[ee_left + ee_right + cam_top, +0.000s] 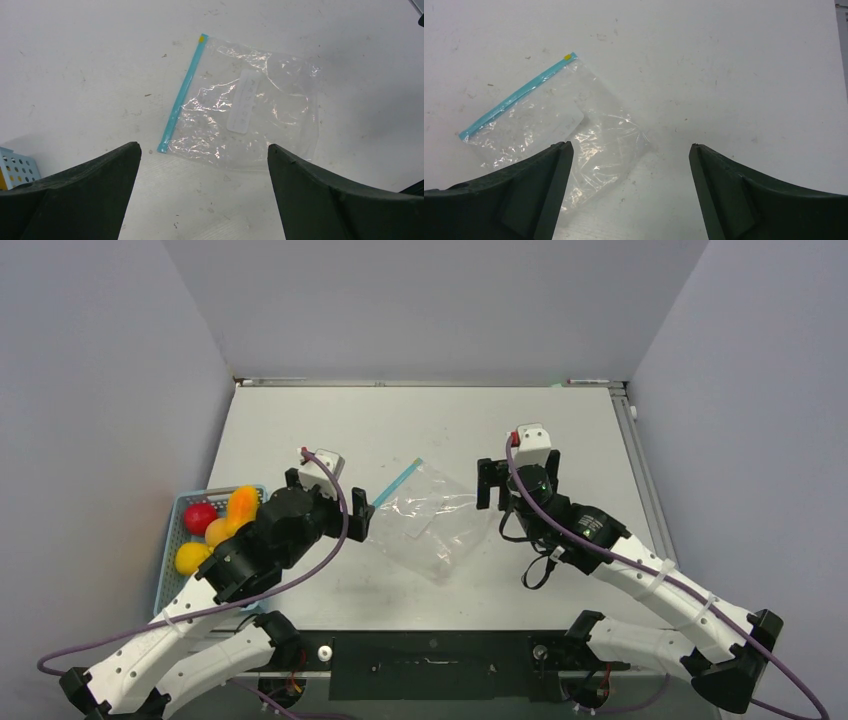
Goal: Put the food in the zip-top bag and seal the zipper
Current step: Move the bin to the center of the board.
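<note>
The zip-top bag [430, 520] lies flat and crinkled on the white table between the two arms. Its zipper [398, 482], a light-blue strip, runs along the edge facing the left arm. The food [215, 525], red, orange and yellow pieces, sits in a light-blue basket [172, 540] at the left edge. My left gripper [327, 495] hovers open just left of the bag. In the left wrist view the bag [250, 115] and zipper [182, 95] lie ahead of the open left gripper [204, 146]. My right gripper [517, 478] stands open right of the bag. The right wrist view shows the bag [549, 125] and zipper [516, 95] ahead-left of the right gripper [630, 145].
Grey walls close in the table on three sides. A corner of the basket [15, 170] shows at the lower left of the left wrist view. A white label patch [242, 102] sits on the bag. A purple cable trails along each arm.
</note>
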Controlling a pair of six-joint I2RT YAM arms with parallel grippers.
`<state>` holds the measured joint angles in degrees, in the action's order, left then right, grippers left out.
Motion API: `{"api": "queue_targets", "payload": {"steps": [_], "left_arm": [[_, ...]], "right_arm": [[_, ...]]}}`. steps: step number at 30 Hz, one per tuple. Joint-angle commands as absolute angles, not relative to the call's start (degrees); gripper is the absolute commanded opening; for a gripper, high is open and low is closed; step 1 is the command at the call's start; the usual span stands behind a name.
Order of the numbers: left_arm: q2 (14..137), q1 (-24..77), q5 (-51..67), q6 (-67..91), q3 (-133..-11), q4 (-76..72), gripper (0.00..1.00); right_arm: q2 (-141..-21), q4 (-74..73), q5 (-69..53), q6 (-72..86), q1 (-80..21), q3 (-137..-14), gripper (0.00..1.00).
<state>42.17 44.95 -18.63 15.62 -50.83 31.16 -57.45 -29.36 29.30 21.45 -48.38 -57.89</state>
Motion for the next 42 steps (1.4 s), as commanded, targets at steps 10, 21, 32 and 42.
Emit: {"api": "queue_targets", "payload": {"steps": [10, 21, 32, 42], "left_arm": [[41.15, 44.77, -19.87, 14.94, -50.62, 30.43, 0.96], [41.52, 44.74, -23.23, 14.98, -50.72, 31.69, 0.96], [41.22, 44.91, -26.1, 15.36, -51.49, 33.55, 0.96], [42.18, 44.91, -32.43, 19.69, -55.5, 43.03, 0.96]], "right_arm": [[-56.67, -29.05, 23.54, 16.81, -48.62, -56.95, 0.9], [-63.71, -29.65, 19.57, 15.93, -51.49, -57.53, 0.9], [-71.12, -28.84, 22.82, 18.27, -56.25, -57.89, 0.91], [-77.45, -27.67, 24.3, 20.63, -57.3, -56.95, 0.92]]}}
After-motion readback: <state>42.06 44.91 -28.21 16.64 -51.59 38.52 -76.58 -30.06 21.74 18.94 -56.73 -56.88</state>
